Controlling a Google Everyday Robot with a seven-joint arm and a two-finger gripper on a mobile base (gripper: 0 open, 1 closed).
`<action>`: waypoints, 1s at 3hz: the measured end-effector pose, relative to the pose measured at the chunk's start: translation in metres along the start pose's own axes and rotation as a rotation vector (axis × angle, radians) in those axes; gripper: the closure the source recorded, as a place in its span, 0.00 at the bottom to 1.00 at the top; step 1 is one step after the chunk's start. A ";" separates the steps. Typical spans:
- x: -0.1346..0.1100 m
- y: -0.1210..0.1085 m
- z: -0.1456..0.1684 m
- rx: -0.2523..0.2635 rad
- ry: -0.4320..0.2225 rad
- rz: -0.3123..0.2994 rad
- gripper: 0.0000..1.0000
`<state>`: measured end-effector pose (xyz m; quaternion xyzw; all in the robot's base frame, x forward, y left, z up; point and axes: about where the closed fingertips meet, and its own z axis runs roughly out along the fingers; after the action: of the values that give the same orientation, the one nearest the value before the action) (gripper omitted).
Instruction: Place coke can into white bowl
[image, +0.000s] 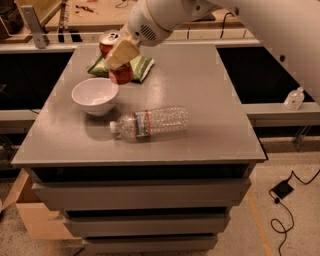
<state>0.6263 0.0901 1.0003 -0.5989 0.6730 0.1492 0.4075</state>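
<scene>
The gripper pinches the small red aluminium coke can, held tilted near the grey tabletop's far-left corner. The round white bowl sits just in front of it by the left edge.

Arm: white, enters from the upper right and reaches left across the far side of the desk. Wrist: rounded white housing with a vent grille, angled down to the left. Gripper: over the far-left part of the desk. One tan finger pad faces the camera, lying diagonally across the coke can, which is clamped and tilted. The other finger is hidden behind the can.
</scene>
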 end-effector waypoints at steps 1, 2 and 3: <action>-0.026 0.012 0.005 -0.021 0.017 -0.056 1.00; -0.040 0.016 0.016 -0.051 0.040 -0.083 1.00; -0.052 0.018 0.032 -0.096 0.052 -0.102 1.00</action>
<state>0.6184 0.1522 1.0135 -0.6551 0.6441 0.1444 0.3677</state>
